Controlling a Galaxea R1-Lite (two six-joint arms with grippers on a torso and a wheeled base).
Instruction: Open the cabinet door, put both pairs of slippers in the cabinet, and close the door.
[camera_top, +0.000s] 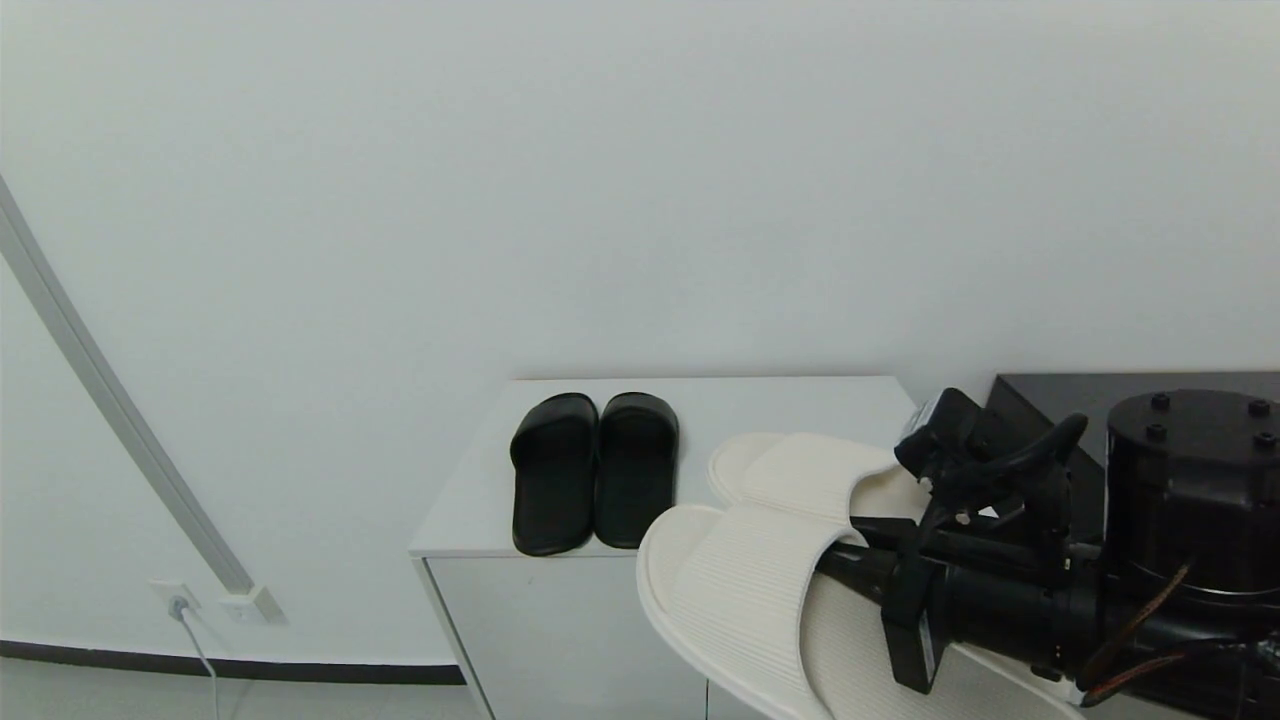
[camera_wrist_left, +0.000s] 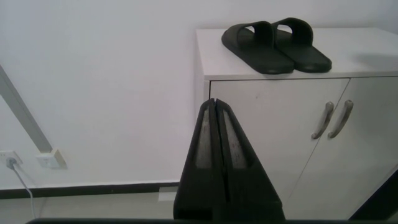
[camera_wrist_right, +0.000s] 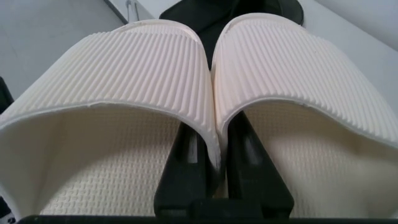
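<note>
You are early in the job, by my reading. In the left wrist view the cabinet (camera_wrist_left: 267, 143) has both doors flush and shut, with the two handles (camera_wrist_left: 331, 119) side by side at the middle seam. The opening step looks not yet done.

The black slippers (camera_top: 595, 470) lie as a pair on the cabinet's top, toward its left front. Their toes point at the wall and their inner sides touch.

Your right gripper (camera_top: 850, 565) has hold of the white slippers (camera_top: 740, 590). Its jaws run in under the straps. In the right wrist view they are closed on the two inner strap walls, which are pressed together between them (one pinch on both, so the pair rides as one). The pair is held up in front of the cabinet's right part, nearer the head camera than the black pair. I cannot tell whether it touches the top.

Your left gripper (camera_wrist_left: 215, 124) sits off the cabinet's left front, well apart from the handles. Its jaws are pressed fully together with nothing between them.

So one pair is in hand and none is stowed. What is left:
- Open a door (the free left arm seems the likely one for that).
- Put the white pair inside.
- Fetch the black pair from the top and put it in.
- Close the door.
</note>
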